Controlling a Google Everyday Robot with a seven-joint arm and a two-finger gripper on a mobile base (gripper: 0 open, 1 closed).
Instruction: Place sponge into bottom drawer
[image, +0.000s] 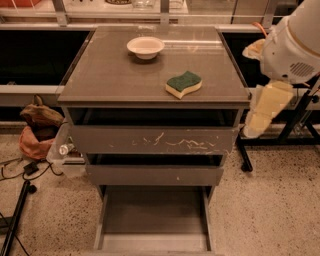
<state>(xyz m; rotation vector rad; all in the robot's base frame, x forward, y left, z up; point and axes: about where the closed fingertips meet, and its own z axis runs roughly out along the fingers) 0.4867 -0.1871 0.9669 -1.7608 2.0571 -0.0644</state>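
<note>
- Presently, in the camera view, we see the sponge (183, 83) lying green face up on the table (115, 75), toward its front right and well apart from the white bowl (145, 47) near the table's back edge.
- Below the table's front, the bottom drawer (152, 215) stands pulled out with its floor showing. We judge this is so the sponge can go straight in.
- Right of the table, off its edge, our hand (263, 111) hangs clear of the sponge. It is set wide open. We judge the pick is not yet begun.
</note>
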